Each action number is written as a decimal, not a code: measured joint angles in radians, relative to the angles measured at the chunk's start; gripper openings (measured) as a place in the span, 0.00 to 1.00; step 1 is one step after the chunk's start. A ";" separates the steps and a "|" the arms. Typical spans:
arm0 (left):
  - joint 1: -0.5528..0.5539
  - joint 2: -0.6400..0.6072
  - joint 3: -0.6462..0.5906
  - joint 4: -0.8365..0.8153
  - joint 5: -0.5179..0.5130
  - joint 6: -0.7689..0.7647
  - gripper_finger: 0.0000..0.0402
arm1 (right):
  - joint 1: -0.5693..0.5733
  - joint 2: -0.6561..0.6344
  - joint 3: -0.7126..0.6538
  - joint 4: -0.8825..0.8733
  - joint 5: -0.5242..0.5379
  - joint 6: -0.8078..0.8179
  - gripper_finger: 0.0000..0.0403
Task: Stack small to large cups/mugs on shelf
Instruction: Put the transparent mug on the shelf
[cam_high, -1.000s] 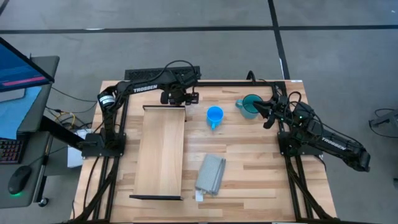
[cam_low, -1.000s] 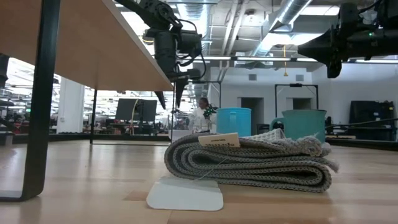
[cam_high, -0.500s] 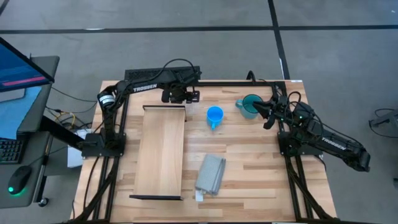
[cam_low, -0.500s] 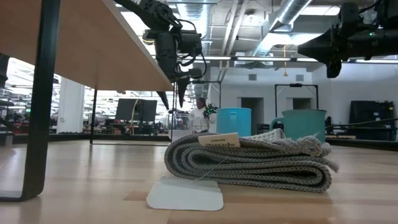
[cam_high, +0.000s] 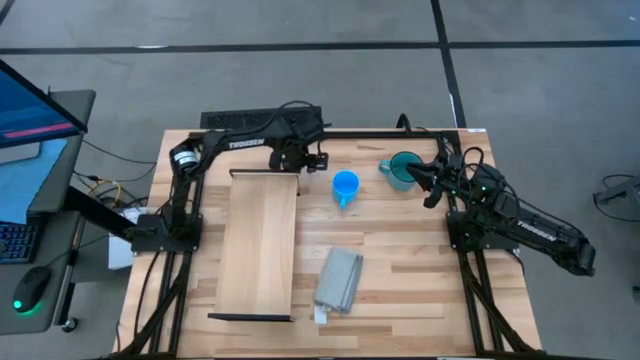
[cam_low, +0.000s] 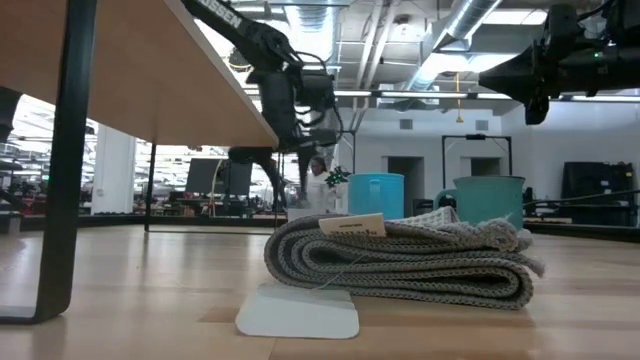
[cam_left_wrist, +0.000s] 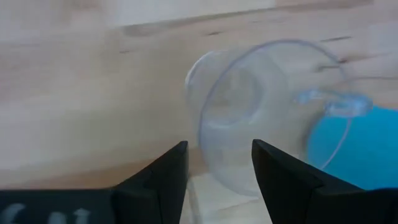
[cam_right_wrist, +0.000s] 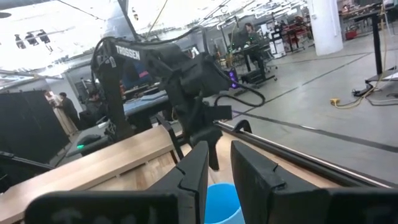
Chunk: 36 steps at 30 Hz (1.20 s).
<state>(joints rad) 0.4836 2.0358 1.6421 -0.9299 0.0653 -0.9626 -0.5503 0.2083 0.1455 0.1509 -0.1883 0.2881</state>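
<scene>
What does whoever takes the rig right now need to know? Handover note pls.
Left gripper: open, at the far end of the shelf, lined up on the clear cup just ahead of its fingers; not gripped.
Right gripper: parked beside the teal mug, holding nothing.
Blue mug stands on the table between shelf and teal mug. Grey cloth lies nearer the front.
Done: nothing on the shelf yet.
Left: all three, smallest to largest, clear cup likely first.
</scene>
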 joint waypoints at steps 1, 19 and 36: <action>-0.001 0.004 0.000 -0.003 0.000 0.000 0.42 | 0.000 0.000 0.000 0.000 -0.005 0.000 0.23; 0.001 0.013 0.001 0.006 -0.005 0.035 0.02 | -0.001 0.000 0.000 0.003 -0.019 0.000 0.23; 0.012 0.012 0.001 0.007 -0.011 0.078 0.00 | -0.001 0.000 0.000 0.000 -0.020 0.001 0.23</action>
<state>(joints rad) 0.4957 2.0476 1.6432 -0.9229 0.0538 -0.8845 -0.5514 0.2085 0.1455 0.1505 -0.2085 0.2886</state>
